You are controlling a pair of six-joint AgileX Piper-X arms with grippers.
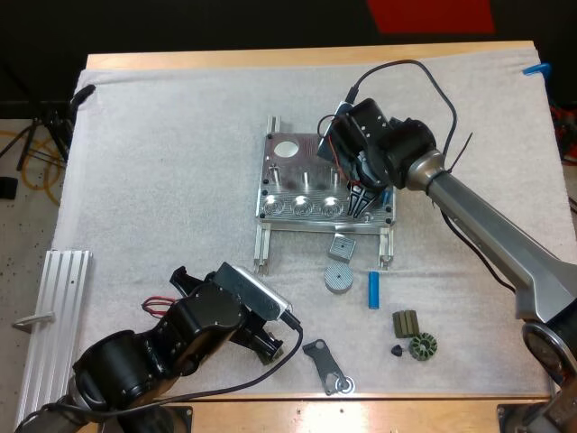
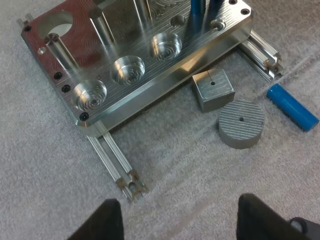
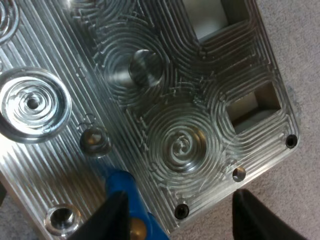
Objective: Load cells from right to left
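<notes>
My left gripper (image 2: 175, 215) hangs spread and empty over bare mat near the fixture (image 1: 288, 178), with free room on that side. A reach for the loose blue cell (image 1: 374, 290) would have to pass the metal block (image 1: 342, 245) and disc (image 1: 338, 278) just beside it, and a nudge could roll it. At the fixture's right end my right gripper (image 3: 180, 202) stands spread around a second blue cell (image 3: 122, 186) that stands upright in the fixture.
</notes>
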